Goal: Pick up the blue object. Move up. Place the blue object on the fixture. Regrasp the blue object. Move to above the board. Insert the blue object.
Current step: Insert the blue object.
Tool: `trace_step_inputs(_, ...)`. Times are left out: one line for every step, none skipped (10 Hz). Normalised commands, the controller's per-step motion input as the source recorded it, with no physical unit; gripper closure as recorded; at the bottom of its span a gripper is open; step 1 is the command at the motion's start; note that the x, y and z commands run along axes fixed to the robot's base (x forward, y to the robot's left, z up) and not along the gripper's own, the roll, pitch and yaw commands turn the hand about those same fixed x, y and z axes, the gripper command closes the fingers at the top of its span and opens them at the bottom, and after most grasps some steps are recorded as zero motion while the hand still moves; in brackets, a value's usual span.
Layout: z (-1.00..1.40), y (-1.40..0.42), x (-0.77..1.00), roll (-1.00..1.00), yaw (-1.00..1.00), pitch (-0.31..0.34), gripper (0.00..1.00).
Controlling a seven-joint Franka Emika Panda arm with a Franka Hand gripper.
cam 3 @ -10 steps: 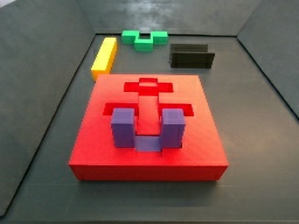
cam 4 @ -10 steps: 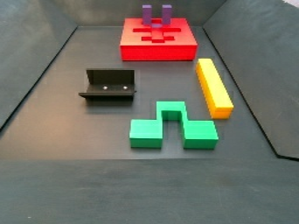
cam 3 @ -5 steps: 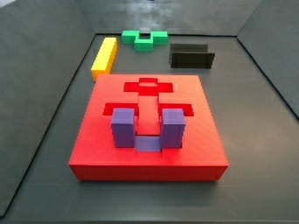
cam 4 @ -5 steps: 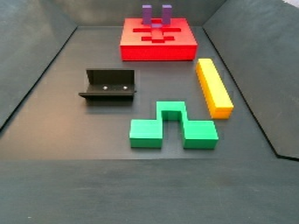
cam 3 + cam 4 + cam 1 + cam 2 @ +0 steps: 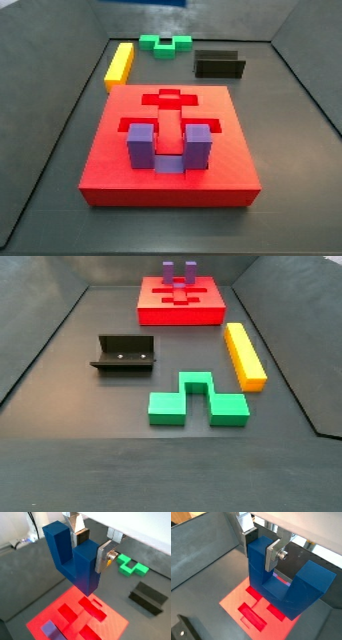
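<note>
Jaws clamp blue object [image 5: 75,559] above board [image 5: 73,619].

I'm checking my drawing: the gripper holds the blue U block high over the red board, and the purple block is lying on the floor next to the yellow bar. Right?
Almost. The gripper does hold the blue object over the board, but a side view shows the purple block standing in the board, not by the yellow bar.

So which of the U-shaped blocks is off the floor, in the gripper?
The dark blue block, clamped by one prong in the gripper above the red board; purple one sits in the board.
</note>
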Motion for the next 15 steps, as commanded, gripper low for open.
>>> trace_step_inputs(-0.31,0.06,0.78,-0.15,-0.11,-0.161,1.0)
trace_step_inputs(-0.25,0.09,0.87,-0.18,-0.13,-0.179,1.0)
trace_step_inputs(-0.22,0.15,0.95,-0.19,-0.13,-0.187,1.0)
trace_step_inputs(-0.38,0.22,0.93,0.0,-0.21,-0.163,1.0)
trace_step_inputs(-0.38,0.23,0.93,0.0,-0.18,-0.137,1.0)
trace_step_inputs(-0.41,0.26,0.89,0.06,-0.07,-0.099,1.0)
trace_step_inputs(-0.57,0.24,0.63,0.05,0.01,-0.089,1.0)
trace_step_inputs(-0.45,0.27,0.54,0.05,0.27,-0.003,1.0)
trace_step_inputs(-0.37,0.26,0.37,0.08,0.4,0.0,1.0)
trace_step_inputs(-0.46,0.2,0.19,0.03,0.4,0.0,1.0)
trace_step_inputs(-0.5,0.1,0.04,0.0,0.31,0.003,1.0)
trace_step_inputs(-0.46,0.08,0.0,-0.01,0.25,0.0,1.0)
trace_step_inputs(-0.47,0.09,-0.02,0.0,0.19,0.0,1.0)
trace_step_inputs(-0.45,0.16,-0.17,0.0,0.09,0.0,1.0)
trace_step_inputs(-0.47,0.2,-0.22,-0.05,0.0,0.0,1.0)
